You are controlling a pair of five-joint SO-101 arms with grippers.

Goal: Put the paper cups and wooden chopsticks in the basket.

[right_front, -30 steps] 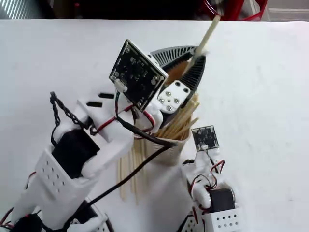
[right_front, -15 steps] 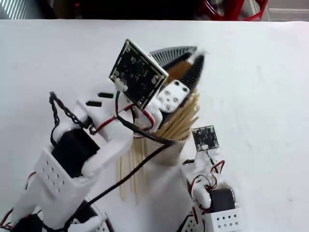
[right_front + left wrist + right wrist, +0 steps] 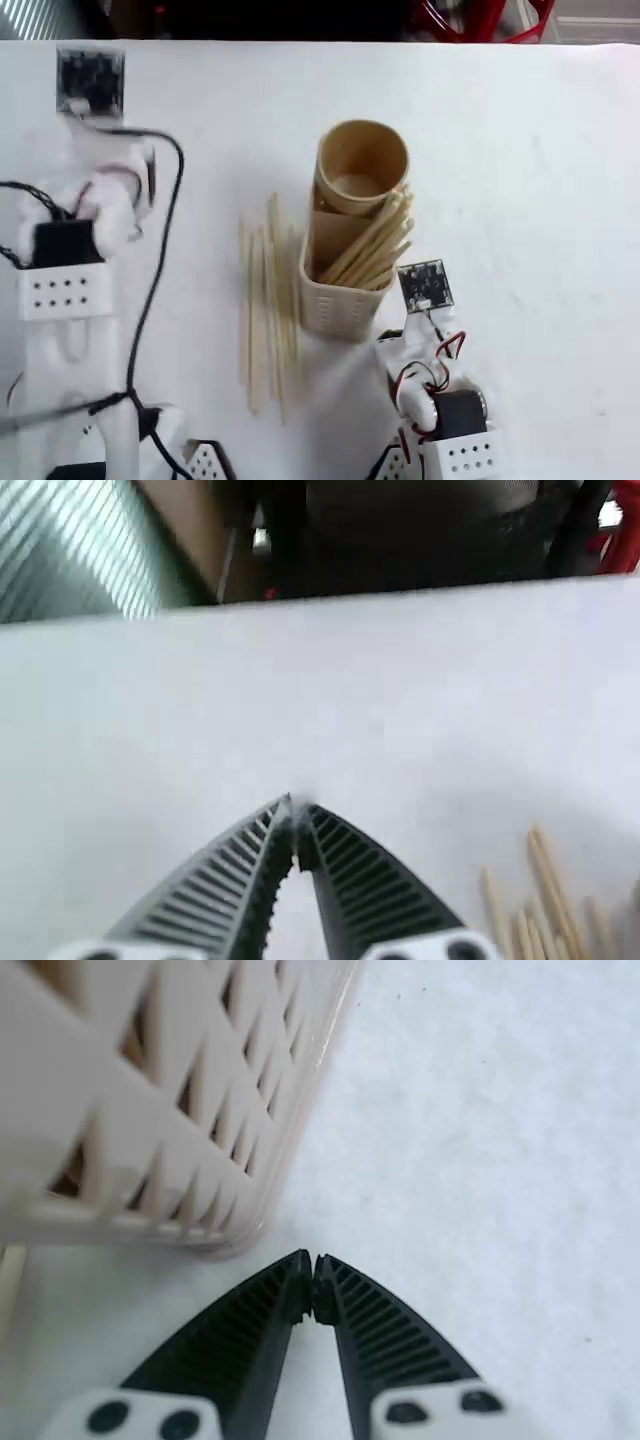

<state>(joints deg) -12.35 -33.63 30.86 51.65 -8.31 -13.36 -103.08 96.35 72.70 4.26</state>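
Observation:
A cream lattice basket [image 3: 338,300] stands mid-table. A brown paper cup [image 3: 362,165] sits upright in its far end, and a bundle of wooden chopsticks [image 3: 378,240] leans inside against the cup. Several more chopsticks [image 3: 265,300] lie loose on the table just left of the basket and appear at the edge of the left wrist view [image 3: 540,890]. My left gripper [image 3: 297,808] is shut and empty over bare table, far left of the basket. My right gripper [image 3: 313,1272] is shut and empty, low on the table beside the basket's near corner [image 3: 150,1110].
The left arm [image 3: 70,250] stands along the table's left side with its cable [image 3: 160,260] trailing toward the front. The right arm [image 3: 440,400] sits at the front, right of the basket. White table [image 3: 530,200] lies open to the right and back.
The left arm has swung from above the basket to the far left of the table. The chopstick raised over the cup is gone from its gripper. The right arm has not moved.

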